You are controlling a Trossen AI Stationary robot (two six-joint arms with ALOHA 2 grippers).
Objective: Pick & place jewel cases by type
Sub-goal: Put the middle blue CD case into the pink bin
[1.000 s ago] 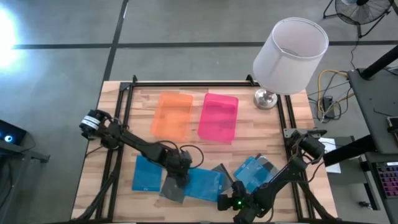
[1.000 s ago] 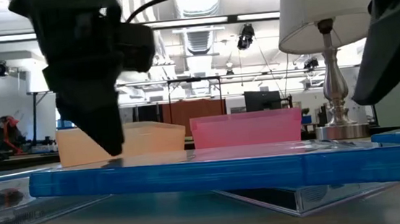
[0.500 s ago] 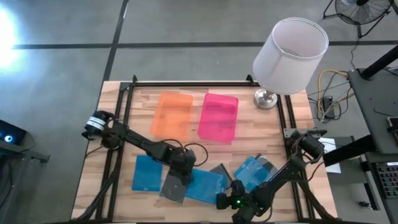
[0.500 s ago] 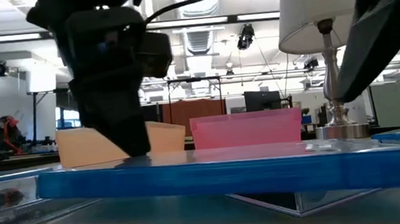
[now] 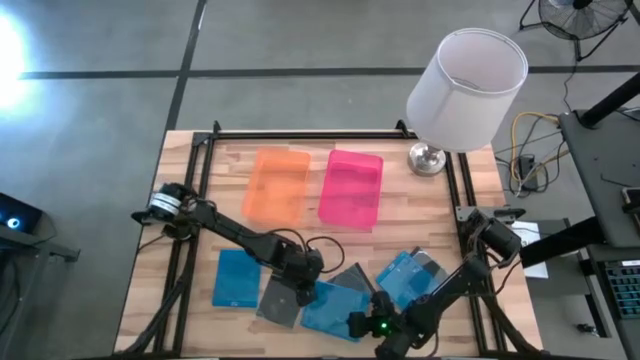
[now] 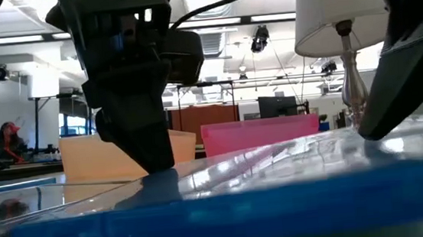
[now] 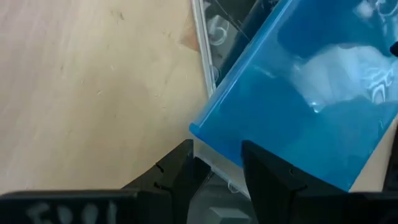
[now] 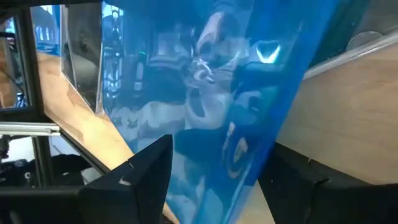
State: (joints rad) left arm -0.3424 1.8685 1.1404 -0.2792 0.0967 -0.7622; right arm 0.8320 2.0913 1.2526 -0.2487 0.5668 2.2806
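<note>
Since a second ago, a rightward slide of the left hand [image 5: 305,287] onto the middle blue jewel case [image 5: 333,308], now tipped up at its right side. Looks straddled there by the half-open right hand [image 5: 368,312], probably to lever it off the overlapped grey case [image 5: 280,298]. Left fingers [image 7: 179,176] parted astride the lower edge, gripping nothing. Fills the right wrist view, masking fingertip contact; low on the worktop [image 5: 400,225], partly hides the other cases in the low view.
</note>
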